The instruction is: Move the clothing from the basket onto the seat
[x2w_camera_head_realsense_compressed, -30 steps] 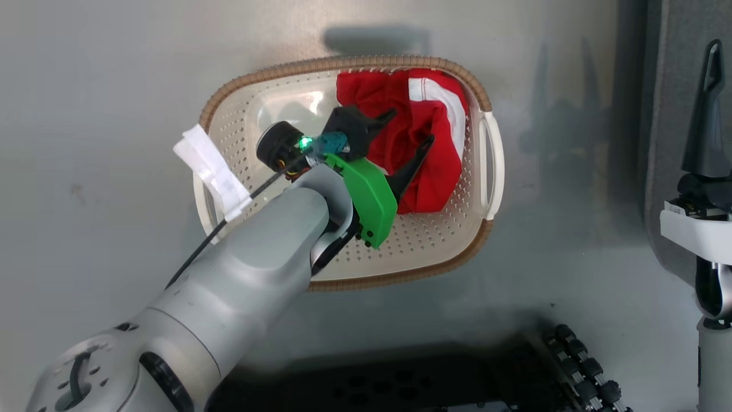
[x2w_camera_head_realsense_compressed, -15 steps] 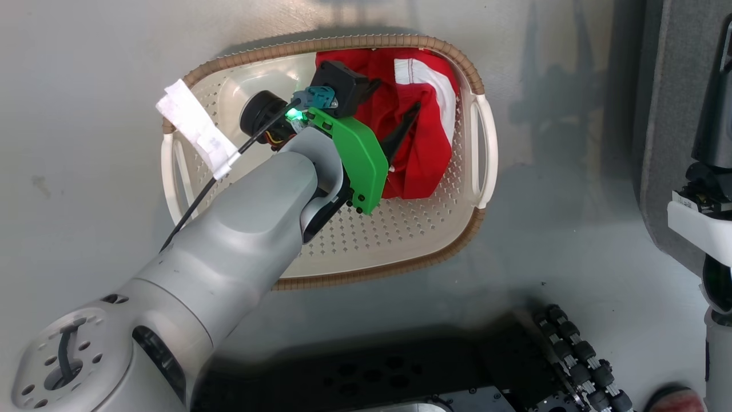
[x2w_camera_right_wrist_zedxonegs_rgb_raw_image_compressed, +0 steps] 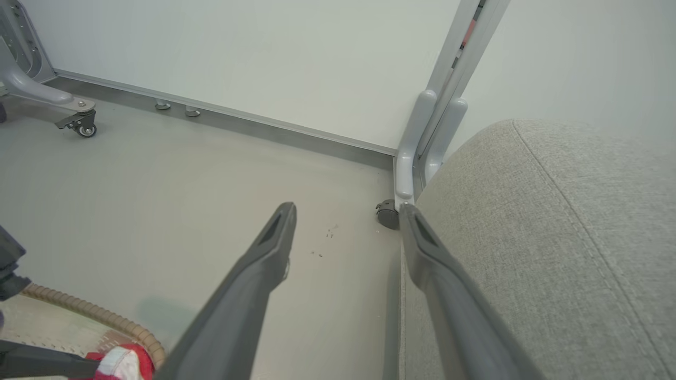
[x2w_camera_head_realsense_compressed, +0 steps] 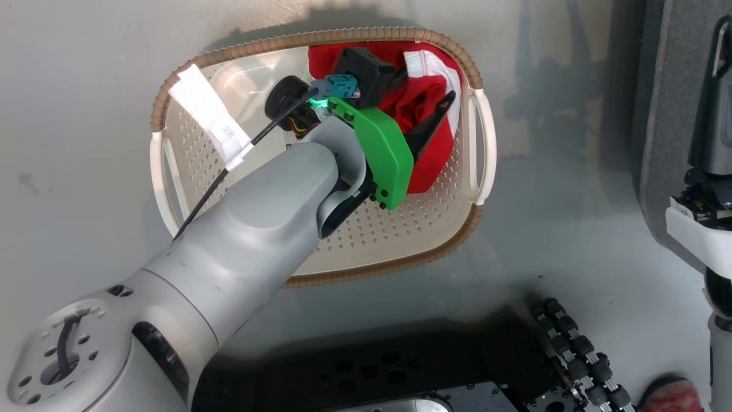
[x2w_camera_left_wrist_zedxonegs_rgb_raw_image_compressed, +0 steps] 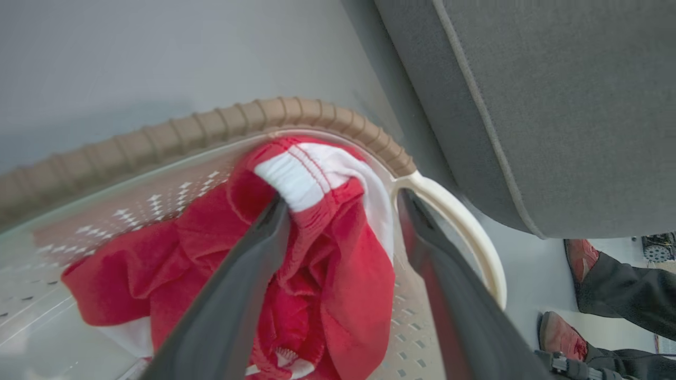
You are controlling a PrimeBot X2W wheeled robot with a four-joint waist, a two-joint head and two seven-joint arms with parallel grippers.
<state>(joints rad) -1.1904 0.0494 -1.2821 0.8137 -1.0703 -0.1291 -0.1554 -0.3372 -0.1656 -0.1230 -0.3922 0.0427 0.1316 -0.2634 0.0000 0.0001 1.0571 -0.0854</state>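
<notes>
Red sportswear [x2w_camera_left_wrist_zedxonegs_rgb_raw_image_compressed: 327, 264], likely light and floppy, is lying bunched in the basket [x2w_camera_left_wrist_zedxonegs_rgb_raw_image_compressed: 211, 124], the spread-jawed left gripper [x2w_camera_left_wrist_zedxonegs_rgb_raw_image_compressed: 342, 200] straddling its graspable middle fold.

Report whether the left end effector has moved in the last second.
Yes. Against the basket, the left end effector has shifted toward its far right corner, over the clothing.

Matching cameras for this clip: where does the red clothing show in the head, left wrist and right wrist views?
Head view: the clothing lies in the upper right end of the basket.
Left wrist view: centre of the picture, between the open fingers of the left end effector.
Right wrist view: a small patch at the bottom left corner.
Shared landmark: the basket's brown rim.
</notes>
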